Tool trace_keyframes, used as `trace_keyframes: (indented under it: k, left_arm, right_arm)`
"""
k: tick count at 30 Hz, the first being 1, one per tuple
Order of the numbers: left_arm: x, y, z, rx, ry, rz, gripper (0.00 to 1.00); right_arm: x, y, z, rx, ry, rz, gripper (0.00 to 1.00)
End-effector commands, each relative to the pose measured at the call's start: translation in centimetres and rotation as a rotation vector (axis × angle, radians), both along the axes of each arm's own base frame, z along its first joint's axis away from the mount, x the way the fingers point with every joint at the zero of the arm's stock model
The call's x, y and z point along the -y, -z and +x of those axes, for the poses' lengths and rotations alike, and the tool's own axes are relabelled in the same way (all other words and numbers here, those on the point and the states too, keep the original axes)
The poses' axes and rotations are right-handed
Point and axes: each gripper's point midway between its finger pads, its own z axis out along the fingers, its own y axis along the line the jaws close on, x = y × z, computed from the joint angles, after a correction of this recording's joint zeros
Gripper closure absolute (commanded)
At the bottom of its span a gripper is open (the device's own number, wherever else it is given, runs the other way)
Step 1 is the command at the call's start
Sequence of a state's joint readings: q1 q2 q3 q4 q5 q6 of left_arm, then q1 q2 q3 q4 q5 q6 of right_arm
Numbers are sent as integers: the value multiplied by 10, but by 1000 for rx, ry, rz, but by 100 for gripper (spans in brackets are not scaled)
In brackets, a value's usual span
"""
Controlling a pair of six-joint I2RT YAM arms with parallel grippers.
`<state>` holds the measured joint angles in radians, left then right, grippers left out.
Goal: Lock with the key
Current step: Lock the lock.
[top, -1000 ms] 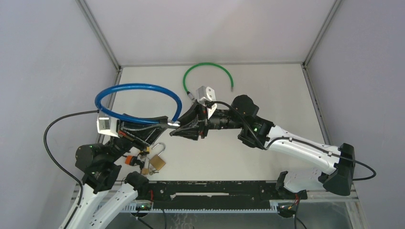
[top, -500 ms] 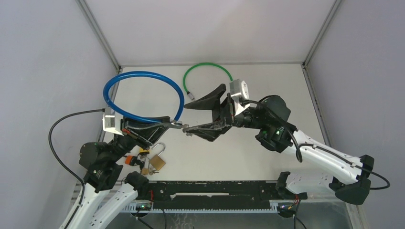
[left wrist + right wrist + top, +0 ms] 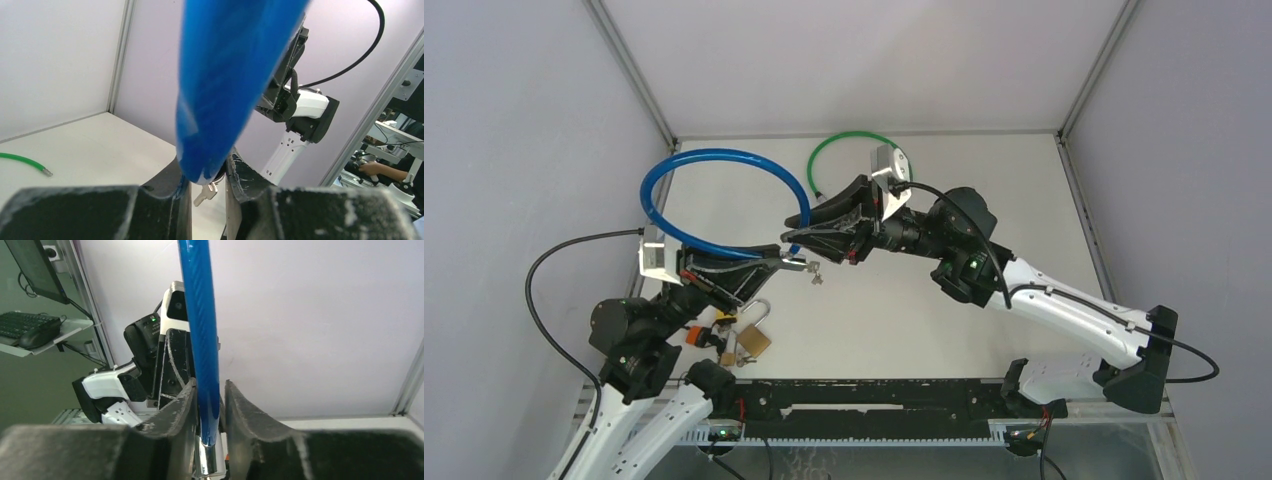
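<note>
No lettering, brand, number or sign can be read anywhere in these views, whether on the blue plastic-coated cable loop point(image 3: 724, 153), the small brass padlock point(image 3: 753, 343), the thin green cable point(image 3: 854, 137) or the dark flat monitor point(image 3: 37, 265) beyond the table.

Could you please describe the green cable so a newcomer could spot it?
Look at the far edge of the white table. The thin green cable lies there in an open arch; unlike the thicker blue cable loop to its left, it forms no full ring.
</note>
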<state>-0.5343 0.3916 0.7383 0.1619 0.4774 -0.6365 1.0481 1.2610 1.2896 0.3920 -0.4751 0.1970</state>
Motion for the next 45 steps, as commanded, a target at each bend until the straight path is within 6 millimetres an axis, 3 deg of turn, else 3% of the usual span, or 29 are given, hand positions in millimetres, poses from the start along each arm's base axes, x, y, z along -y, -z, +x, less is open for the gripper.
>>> trace_keyframes:
  k: [1,2,9,13,22,23,24,27,29,32,37,41,45]
  left_arm:
    - [-7,-19,-7,87,-17,-45,100]
    - [-8,-21,-6,86,-24,-52,100]
    - [-18,-55,-8,99,-47,-154,100]
    - [-25,-70,-15,129,-61,-176,100]
    - [-30,-71,-14,140,-86,-195,100]
    - [-31,-70,-12,137,-96,-197,100]
    - [-32,-67,-10,133,-107,-196,100]
    - [-34,-55,-8,145,-138,-166,100]
    - [-34,-44,-8,149,-147,-144,100]
    - [-34,-34,-7,148,-155,-127,100]
    - [-34,-31,-6,148,-157,-127,100]
    - [-37,-32,-3,113,-169,-146,100]
    - [-38,-30,0,107,-181,-143,100]
  right_arm:
    - [10,-26,-1,-16,10,67,88]
    - [9,-25,-2,-19,8,63,100]
    - [-21,2,-16,-41,-68,-1,100]
    - [-27,21,-15,-60,-70,-46,100]
    - [-42,56,-19,-64,-79,-145,100]
    - [-42,58,-19,-68,-79,-152,98]
    - [-40,57,-18,-72,-78,-155,88]
    - [-21,43,-15,-70,-79,-139,43]
    - [-5,35,-12,-65,-79,-134,23]
    - [13,34,-9,-55,-59,-157,6]
    - [26,50,-5,17,27,-192,1]
    - [34,58,1,337,267,-191,4]
    - [42,40,1,621,472,-155,14]
